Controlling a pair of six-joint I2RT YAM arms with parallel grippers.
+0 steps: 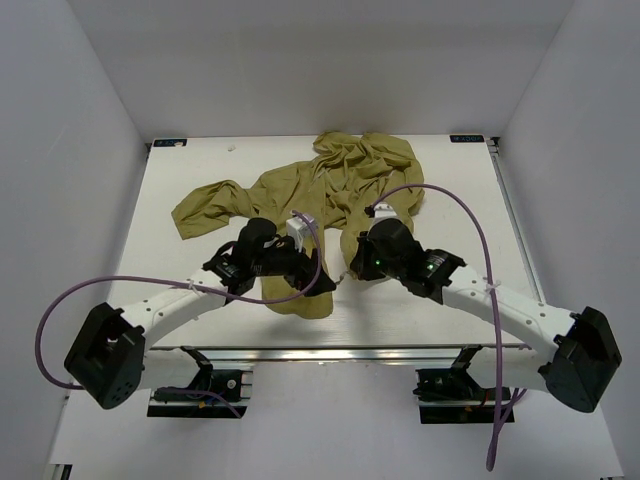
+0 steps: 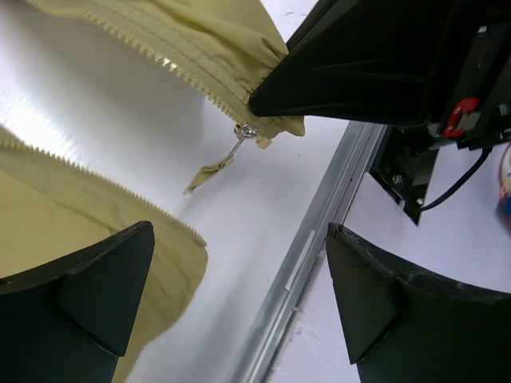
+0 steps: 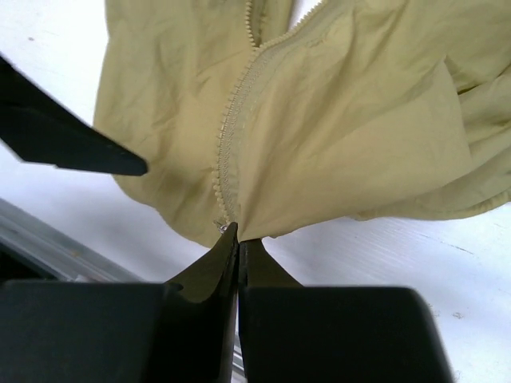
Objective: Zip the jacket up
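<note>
White surface (image 1: 450, 200) under pale walls. Right end effector (image 3: 237, 231) pinched shut on the bottom hem of the wrinkled olive-green thin fabric jacket (image 1: 340, 180), at the foot of its zipper teeth (image 3: 227, 144), beside the silver slider (image 2: 246, 132). Left end effector (image 2: 239, 239) spread wide over the opposite flap's near corner. Jacket unzipped, sprawling from both toward the far edge.

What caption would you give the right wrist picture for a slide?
Right claw shut on the jacket, at the foot of its zipper.
</note>
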